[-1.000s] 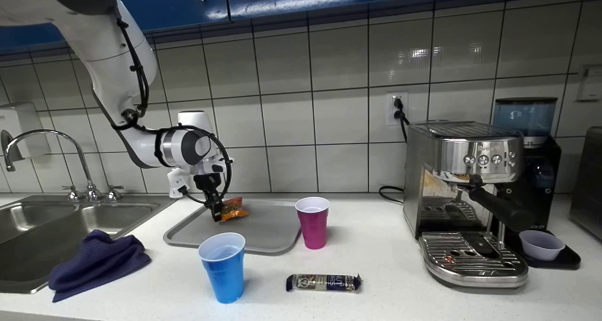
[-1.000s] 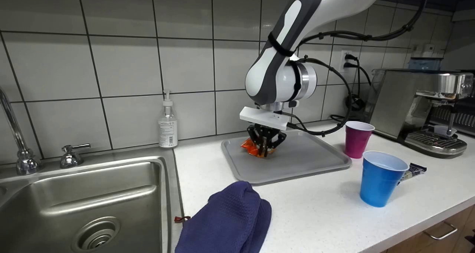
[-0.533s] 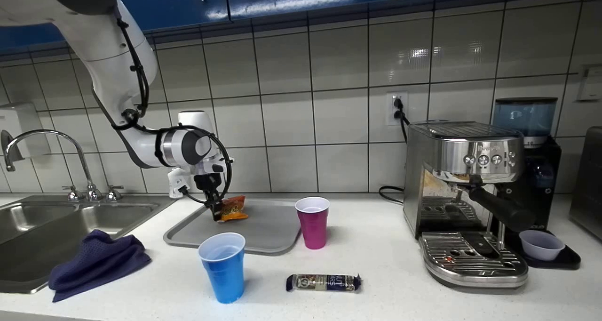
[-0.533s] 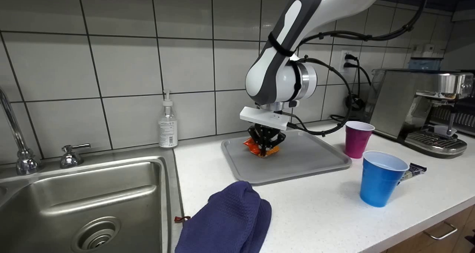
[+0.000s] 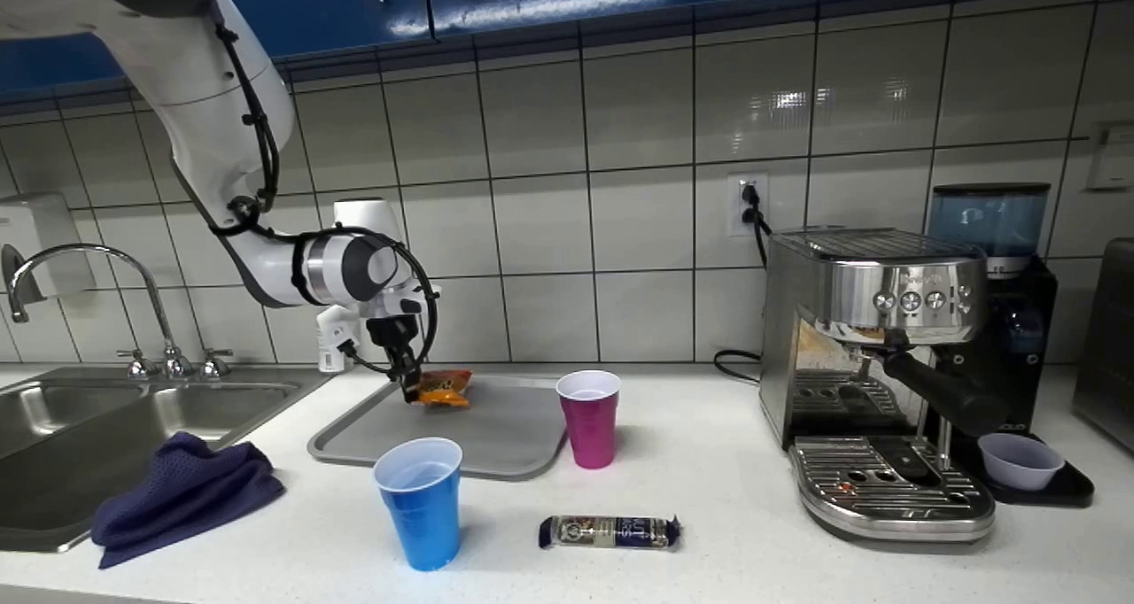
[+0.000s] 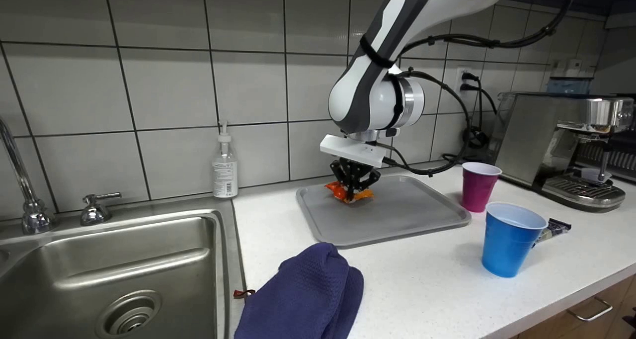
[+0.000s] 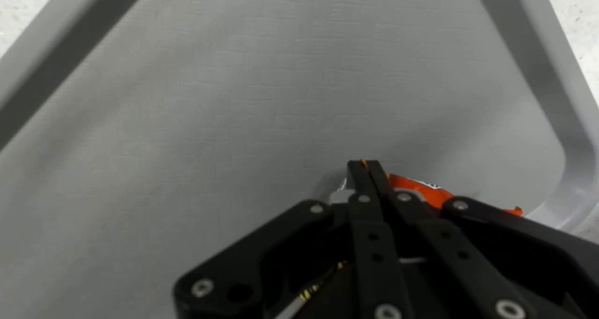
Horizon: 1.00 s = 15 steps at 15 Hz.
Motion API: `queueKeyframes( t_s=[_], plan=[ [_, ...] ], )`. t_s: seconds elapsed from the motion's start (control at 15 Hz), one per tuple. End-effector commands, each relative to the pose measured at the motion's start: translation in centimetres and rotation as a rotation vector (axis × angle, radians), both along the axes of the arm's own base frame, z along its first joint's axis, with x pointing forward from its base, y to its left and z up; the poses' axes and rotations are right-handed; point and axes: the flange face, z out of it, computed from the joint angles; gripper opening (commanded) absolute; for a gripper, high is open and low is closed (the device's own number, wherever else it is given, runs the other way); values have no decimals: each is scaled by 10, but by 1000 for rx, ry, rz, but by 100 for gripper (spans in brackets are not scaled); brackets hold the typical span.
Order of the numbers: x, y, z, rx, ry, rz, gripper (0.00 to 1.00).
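A pale counter (image 5: 735, 498) runs below a tiled wall (image 5: 542, 223). An orange packet (image 5: 446, 387) is pinched by a thin fold in the nearly closed claw (image 7: 365, 163), at the far left of a grey tray (image 5: 509, 431). So slight a hold could slip if jolted. A magenta cup (image 5: 591, 425) by the tray's right edge blocks a low path rightward; a blue cup (image 5: 425, 515) stands nearer.
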Motion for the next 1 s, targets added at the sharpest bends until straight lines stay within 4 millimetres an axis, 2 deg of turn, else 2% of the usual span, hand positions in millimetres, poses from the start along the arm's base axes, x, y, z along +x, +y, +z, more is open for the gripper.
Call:
queueKeyframes(
  t_s=[0.0, 0.47, 0.93],
  plan=[
    [0, 3, 30, 11, -38, 15, 0],
    [1, 19, 62, 35, -88, 38, 0],
    [-11, 63, 73, 55, -100, 115, 0]
  ],
)
